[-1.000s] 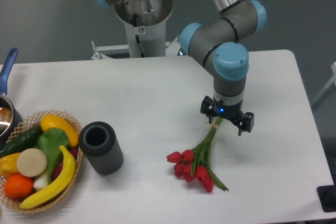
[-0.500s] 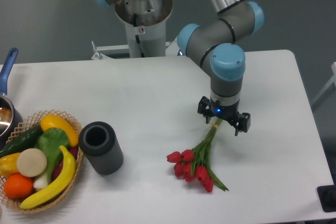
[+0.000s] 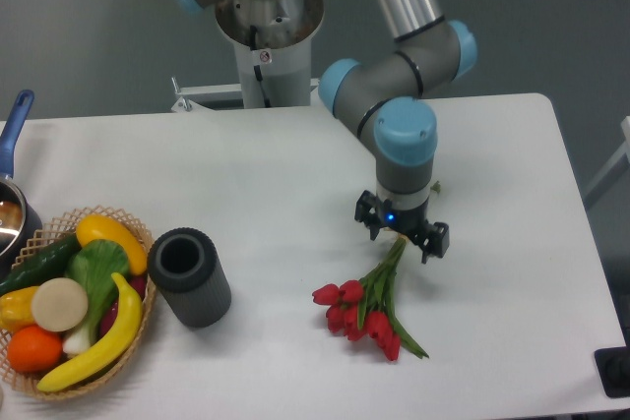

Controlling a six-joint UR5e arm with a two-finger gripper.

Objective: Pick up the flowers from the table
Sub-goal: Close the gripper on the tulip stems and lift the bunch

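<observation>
Now, gripper (image 3: 402,234): fingers spread, straddling the stems.
Flowers (image 3: 366,303): flat on worktop (image 3: 295,184).
Advice: descend squarely, pinch bundled stems.

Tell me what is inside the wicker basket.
The round wicker basket holds plastic produce: a yellow banana, an orange, a dark green cucumber and a leafy green. Whatever lies beneath them is covered.

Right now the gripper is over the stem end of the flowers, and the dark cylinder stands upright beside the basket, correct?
Correct. The camera view shows the dark cylinder standing upright beside the basket. The gripper is over the stem end of the flowers.
</observation>
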